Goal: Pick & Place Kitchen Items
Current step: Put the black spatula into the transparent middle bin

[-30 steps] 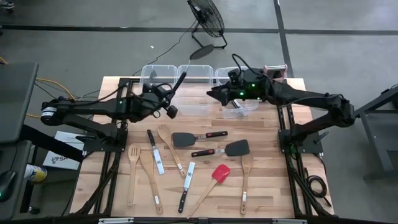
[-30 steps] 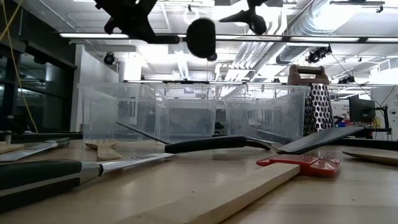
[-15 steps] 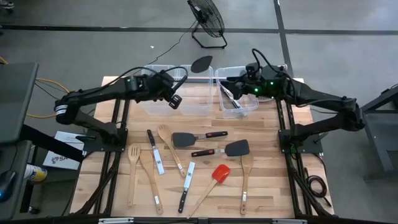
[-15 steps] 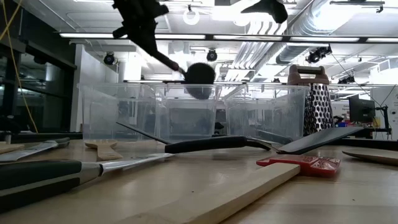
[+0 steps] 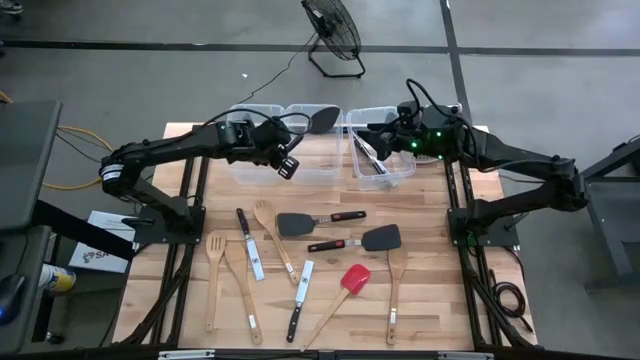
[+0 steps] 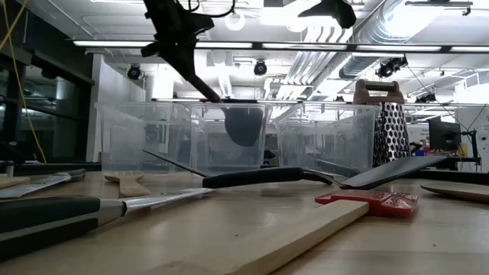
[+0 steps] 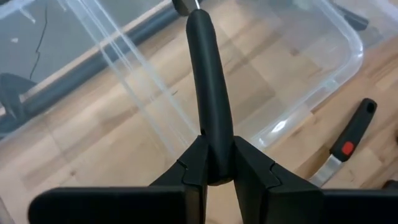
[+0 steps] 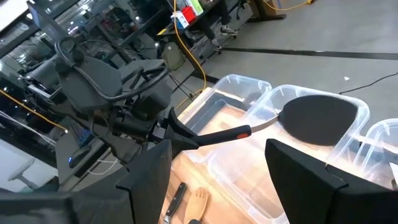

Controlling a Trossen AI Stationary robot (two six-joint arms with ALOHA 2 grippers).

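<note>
The left gripper [image 5: 283,162] has a black turner [image 5: 322,119] clamped by the end of its handle, fingers [image 7: 198,163] pinched tight on either side of the thick black grip. Holding it that far back makes sense to me: the head reaches out ahead of the arm, so the blade can go into the middle clear bin [image 5: 312,135] while the wrist stays outside the walls. From table level the rounded head hangs low, down among the bin walls, with the handle slanting up toward the gripper, so I'd judge this is the drop-off, nearly done bar the letting go.

The turner is all dark: a broad, flat, rounded blade, a thin metal neck, then a fat matte handle with a spot of red near the neck, seen from the right wrist.

The right gripper [image 5: 372,135] hovers over the right-hand bin [image 5: 396,172] at about 1 o'clock on the table, fingers [image 8: 147,180] spread wide and empty. That bin already has a couple of utensils in it.

The remaining utensils lie scattered on the table [image 5: 430,300] toward 6 o'clock: pale wooden spoons, two black turners with red-marked handles, black-handled knives, and a red-headed spatula [image 5: 352,280] at roughly 5 o'clock. A box grater [image 6: 387,126] stands behind the bins at the far right.
</note>
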